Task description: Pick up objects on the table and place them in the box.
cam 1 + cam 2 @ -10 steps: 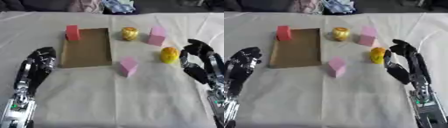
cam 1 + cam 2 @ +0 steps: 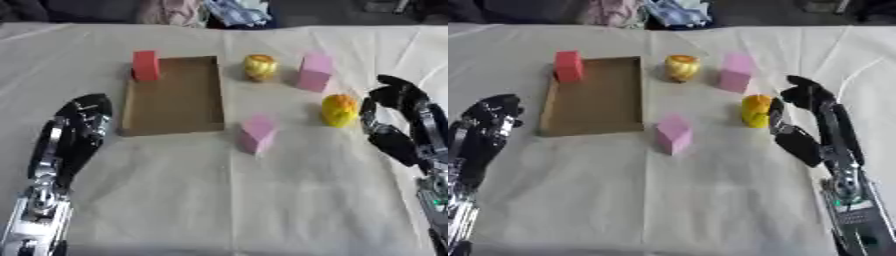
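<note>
A shallow brown cardboard box [image 2: 175,97] lies left of centre on the white cloth. A red block [image 2: 146,65] stands at its far left corner, inside it. A golden round object [image 2: 260,67] and a tall pink block [image 2: 314,72] stand beyond the box's right side. A smaller pink block [image 2: 257,133] sits near the box's front right corner. A yellow object [image 2: 339,110] stands at the right. My right hand [image 2: 394,120] is open beside it, thumb and fingers close to its right side. Open too, my left hand [image 2: 74,135] rests at the left.
Crumpled cloths [image 2: 229,12] and dark items lie along the table's far edge. The white cloth [image 2: 227,200] covers the whole table in front of the blocks.
My right hand is still beside the yellow object. The blocks and the box have not moved.
</note>
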### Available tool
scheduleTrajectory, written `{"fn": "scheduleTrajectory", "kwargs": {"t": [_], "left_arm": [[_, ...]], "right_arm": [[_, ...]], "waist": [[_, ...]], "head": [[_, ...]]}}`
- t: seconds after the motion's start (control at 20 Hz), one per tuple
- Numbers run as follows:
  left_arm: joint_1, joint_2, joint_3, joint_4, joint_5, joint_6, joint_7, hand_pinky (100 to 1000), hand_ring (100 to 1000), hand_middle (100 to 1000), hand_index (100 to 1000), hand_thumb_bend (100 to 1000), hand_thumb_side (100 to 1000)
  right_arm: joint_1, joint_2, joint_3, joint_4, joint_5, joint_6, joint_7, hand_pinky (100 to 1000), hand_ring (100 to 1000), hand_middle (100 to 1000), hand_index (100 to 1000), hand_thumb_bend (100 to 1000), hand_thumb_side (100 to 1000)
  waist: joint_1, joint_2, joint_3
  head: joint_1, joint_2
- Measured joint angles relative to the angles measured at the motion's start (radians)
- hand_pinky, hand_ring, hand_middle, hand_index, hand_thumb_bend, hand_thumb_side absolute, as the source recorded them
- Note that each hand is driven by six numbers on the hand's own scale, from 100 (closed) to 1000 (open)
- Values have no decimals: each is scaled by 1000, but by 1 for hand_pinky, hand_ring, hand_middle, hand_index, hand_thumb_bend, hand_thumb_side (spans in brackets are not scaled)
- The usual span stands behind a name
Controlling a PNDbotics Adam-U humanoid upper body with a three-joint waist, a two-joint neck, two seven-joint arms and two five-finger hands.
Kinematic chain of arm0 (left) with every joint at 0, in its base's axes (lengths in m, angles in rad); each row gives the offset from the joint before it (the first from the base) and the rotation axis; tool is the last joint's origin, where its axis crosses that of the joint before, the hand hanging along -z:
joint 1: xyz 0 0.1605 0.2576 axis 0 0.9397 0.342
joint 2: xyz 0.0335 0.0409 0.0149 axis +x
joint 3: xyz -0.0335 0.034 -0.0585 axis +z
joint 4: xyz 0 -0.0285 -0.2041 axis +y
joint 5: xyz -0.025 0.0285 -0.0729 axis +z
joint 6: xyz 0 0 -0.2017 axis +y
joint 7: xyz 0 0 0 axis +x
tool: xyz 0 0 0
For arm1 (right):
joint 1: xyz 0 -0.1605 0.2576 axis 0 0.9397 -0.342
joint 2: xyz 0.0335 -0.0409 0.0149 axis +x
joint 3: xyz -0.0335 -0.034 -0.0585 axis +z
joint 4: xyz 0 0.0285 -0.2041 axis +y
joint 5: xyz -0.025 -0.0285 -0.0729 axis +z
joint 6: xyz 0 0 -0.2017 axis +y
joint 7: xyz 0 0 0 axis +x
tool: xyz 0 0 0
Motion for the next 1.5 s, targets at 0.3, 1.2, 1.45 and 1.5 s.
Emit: {"fn": "scheduleTrajectory", "kwargs": {"t": [0.3,1.2,1.45,1.5], "left_arm": [[2,1,0,0,0,1,-1,727,759,722,767,246,550],[10,10,-12,1,0,1,-18,727,758,722,767,246,550],[10,10,-13,1,0,1,-21,728,758,722,767,247,551],[11,10,-14,1,0,1,-22,728,758,722,767,246,551]], "right_arm": [[-126,-180,31,21,13,10,81,861,769,702,888,100,339],[-623,-359,186,589,100,-111,614,950,833,777,937,389,458],[-716,-286,165,773,218,-150,665,954,836,780,937,399,462],[-730,-274,159,802,236,-156,668,955,837,781,938,401,462]], "waist": [[0,0,8],[-1,-10,35],[-1,-10,42],[-1,-10,43]], "head": [[-1,0],[-43,0],[-47,0],[-48,0]]}}
